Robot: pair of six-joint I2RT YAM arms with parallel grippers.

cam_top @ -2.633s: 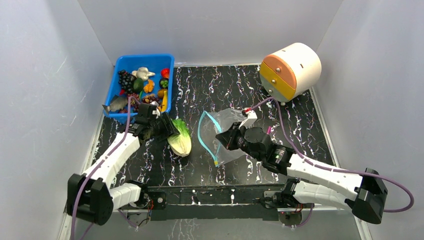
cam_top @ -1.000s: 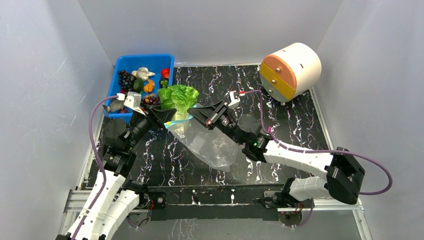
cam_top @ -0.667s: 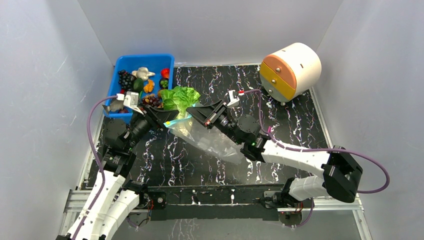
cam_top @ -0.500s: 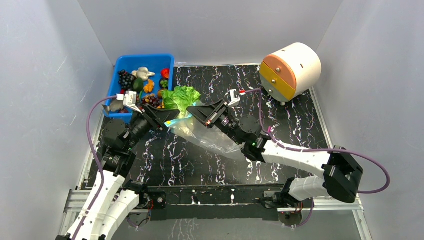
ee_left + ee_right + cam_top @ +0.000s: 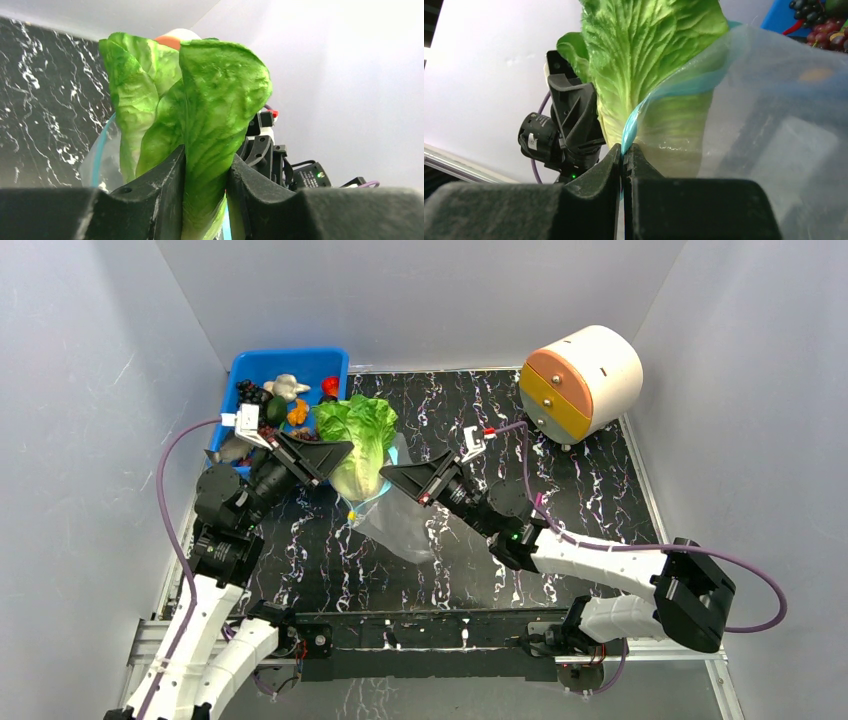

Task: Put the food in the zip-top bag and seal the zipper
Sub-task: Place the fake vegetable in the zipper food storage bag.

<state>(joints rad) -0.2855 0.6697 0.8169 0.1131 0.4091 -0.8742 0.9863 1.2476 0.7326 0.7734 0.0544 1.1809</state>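
Well, the worktop (image 5: 600, 490) spreads black and marbled across the middle of the overhead view. The blue bin (image 5: 300, 353) of spare toy food sits at its upper left and a round white drum (image 5: 590, 365) at its upper right. The drum is well apart from where I work, centre-left, but the bin is right beside it.

The zip-top bag (image 5: 405, 530) hangs there, sagging toward lower centre. My right fingers (image 5: 395, 475) are pinched shut on its rim, which holds the mouth up and gaping toward the left. I cannot tell whether its bottom touches the worktop.

The lettuce head (image 5: 360, 435) stands upright in that mouth, leaves up, with its stalk end just inside the clear plastic. My left fingers (image 5: 335, 452) clamp the green leaves partway up, from the left, so the leaf tops are free above them. Most of the lettuce rides above the rim, so I judge the insertion barely begun.

In my right wrist view the zipper (image 5: 669, 89) curves round the leaf and touches it. That edge could snag on the way down. Room is tight between my two sets of fingers, and open below the bag and toward the right of the worktop.
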